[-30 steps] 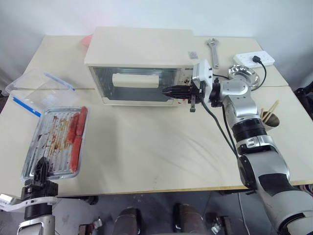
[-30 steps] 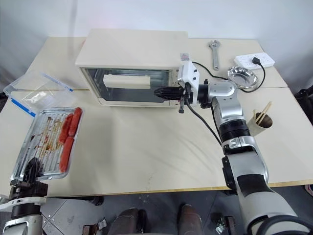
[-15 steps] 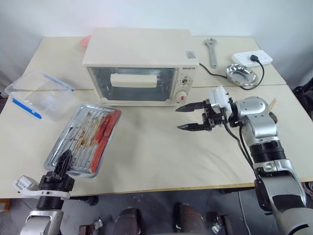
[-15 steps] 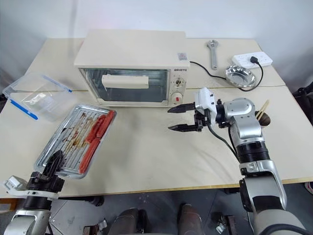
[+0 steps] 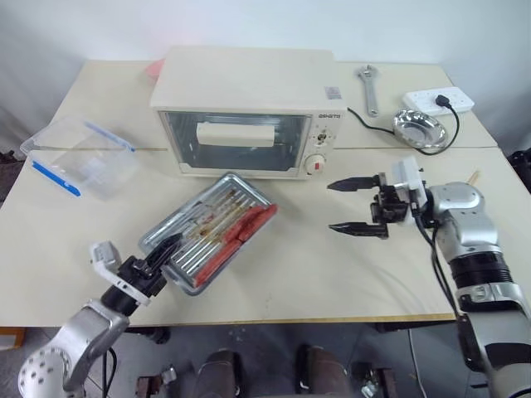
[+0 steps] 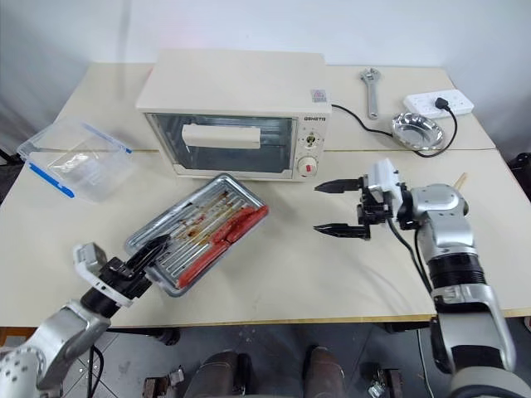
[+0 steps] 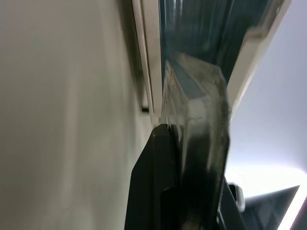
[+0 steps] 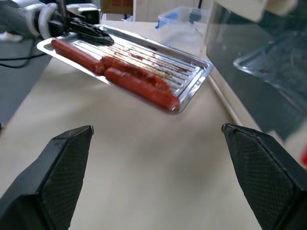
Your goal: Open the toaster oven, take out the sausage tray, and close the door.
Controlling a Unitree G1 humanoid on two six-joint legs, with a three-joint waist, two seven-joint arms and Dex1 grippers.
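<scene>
Pinching one corner, your left tool (image 6: pixel 153 249) is clamped on the shallow silvery metal sausage tray (image 6: pixel 199 232), which juts ahead of it toward the shut cream-white toaster oven (image 6: pixel 236 112). Expect stiff, greasy metal and rolling sausages; keep it level. Your right tool (image 6: pixel 336 207) gapes empty.

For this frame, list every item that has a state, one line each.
toaster oven: upright on the table, plugged in.
door: closed.
sausage tray: out of the oven, sausages on it, gripped at its near corner.
left gripper: shut on the tray's rim.
right gripper: open, empty.
clear plastic box: lidded, on the table.
power strip: one plug in.
</scene>
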